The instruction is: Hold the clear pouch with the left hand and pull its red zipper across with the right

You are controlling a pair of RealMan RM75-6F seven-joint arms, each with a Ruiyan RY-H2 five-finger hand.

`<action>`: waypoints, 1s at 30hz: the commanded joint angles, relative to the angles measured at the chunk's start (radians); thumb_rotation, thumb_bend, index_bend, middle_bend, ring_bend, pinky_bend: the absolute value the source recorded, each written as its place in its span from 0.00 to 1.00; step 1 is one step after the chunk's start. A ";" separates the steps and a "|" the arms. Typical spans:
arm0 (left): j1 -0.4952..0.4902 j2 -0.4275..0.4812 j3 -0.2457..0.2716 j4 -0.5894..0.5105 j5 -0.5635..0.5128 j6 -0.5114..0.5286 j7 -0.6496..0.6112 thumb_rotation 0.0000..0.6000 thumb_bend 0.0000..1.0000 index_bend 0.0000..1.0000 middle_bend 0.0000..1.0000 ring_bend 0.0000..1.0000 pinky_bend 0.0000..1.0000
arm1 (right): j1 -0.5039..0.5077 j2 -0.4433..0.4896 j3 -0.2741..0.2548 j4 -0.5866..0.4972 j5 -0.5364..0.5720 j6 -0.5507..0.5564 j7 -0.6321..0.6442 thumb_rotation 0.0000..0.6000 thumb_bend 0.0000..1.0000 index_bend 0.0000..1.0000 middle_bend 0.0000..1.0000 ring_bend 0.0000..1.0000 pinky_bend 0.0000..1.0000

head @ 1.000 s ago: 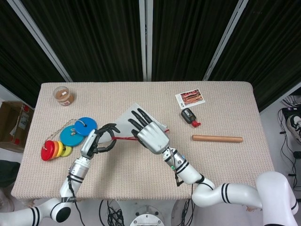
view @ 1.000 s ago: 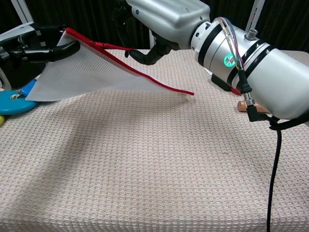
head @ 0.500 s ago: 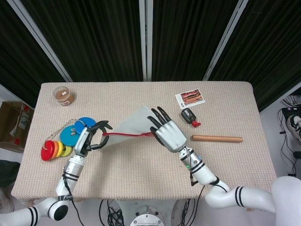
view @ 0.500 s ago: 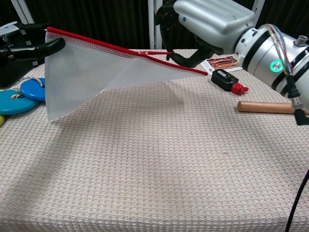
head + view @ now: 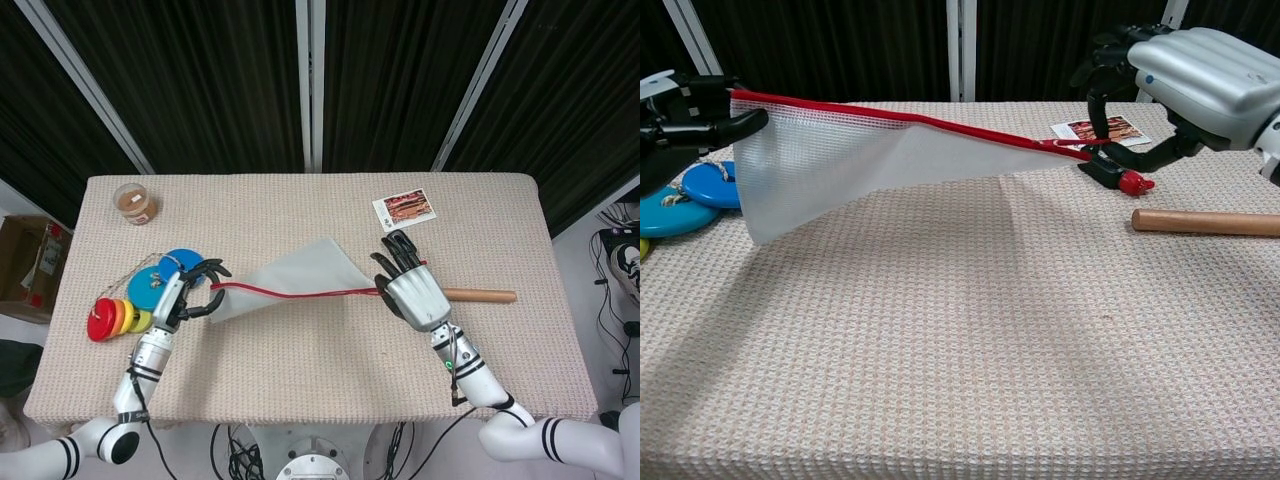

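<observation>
**Finishing the zipper pull with the pouch held taut**

Pulling the red zipper (image 5: 970,131) to its end is the step you appear to be in, so keep your right hand (image 5: 411,291) travelling straight along the line of the red edge, away from your left, not up or toward you. The right hand's fingers are pinched on the pull near the right-hand end of the red strip, just above the small black-and-red object (image 5: 1116,174) and near the wooden dowel (image 5: 480,295); mind you don't knock either.

Your left hand (image 5: 186,292) is clamped on the opposite top corner of the clear pouch (image 5: 855,165), and that anchor matters most. Hold it firm and level so the strip stays tight; if it gives, the slider will likely drag the whole pouch instead of running. Ease off as resistance rises, since the slider looks close to the end of its travel.

The pouch hangs in the air above the table (image 5: 960,340), stretched between both hands. Its long axis runs left to right across the table along the red edge, sloping slightly down toward the right hand, with the mesh body hanging below, deepest by your left hand and tapering toward the right.
</observation>
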 commanded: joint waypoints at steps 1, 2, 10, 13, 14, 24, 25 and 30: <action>-0.002 -0.006 -0.001 0.013 -0.004 -0.006 -0.008 1.00 0.62 0.76 0.40 0.19 0.18 | -0.024 0.009 -0.012 0.018 -0.008 0.013 0.022 1.00 0.62 0.74 0.19 0.00 0.00; -0.003 -0.007 -0.002 0.017 -0.004 -0.007 -0.009 1.00 0.62 0.77 0.40 0.19 0.18 | -0.030 0.010 -0.014 0.023 -0.008 0.015 0.028 1.00 0.62 0.74 0.19 0.00 0.00; -0.005 -0.010 -0.004 0.028 -0.004 -0.008 -0.009 1.00 0.63 0.77 0.40 0.19 0.18 | -0.073 0.024 -0.017 0.056 -0.008 0.022 0.068 1.00 0.62 0.74 0.19 0.00 0.00; -0.005 -0.011 -0.005 0.030 -0.006 -0.009 -0.004 1.00 0.63 0.77 0.40 0.19 0.18 | -0.088 0.031 -0.017 0.067 -0.007 0.024 0.077 1.00 0.62 0.74 0.19 0.00 0.00; -0.005 -0.011 -0.005 0.030 -0.007 -0.010 -0.004 1.00 0.63 0.77 0.40 0.19 0.18 | -0.092 0.033 -0.017 0.070 -0.006 0.024 0.081 1.00 0.62 0.74 0.19 0.00 0.00; -0.015 0.013 0.022 0.035 0.026 -0.024 0.058 1.00 0.60 0.61 0.36 0.18 0.18 | -0.125 0.046 -0.023 0.058 -0.034 0.033 0.104 1.00 0.62 0.72 0.18 0.00 0.00; -0.018 0.024 0.035 0.038 0.042 -0.029 0.088 1.00 0.57 0.52 0.34 0.17 0.18 | -0.128 0.048 -0.027 0.052 -0.034 0.028 0.103 1.00 0.59 0.67 0.17 0.00 0.00; -0.013 0.072 0.093 0.044 0.098 -0.013 0.341 1.00 0.33 0.26 0.22 0.12 0.16 | -0.141 0.067 -0.053 0.010 -0.018 -0.021 0.056 1.00 0.28 0.24 0.10 0.00 0.00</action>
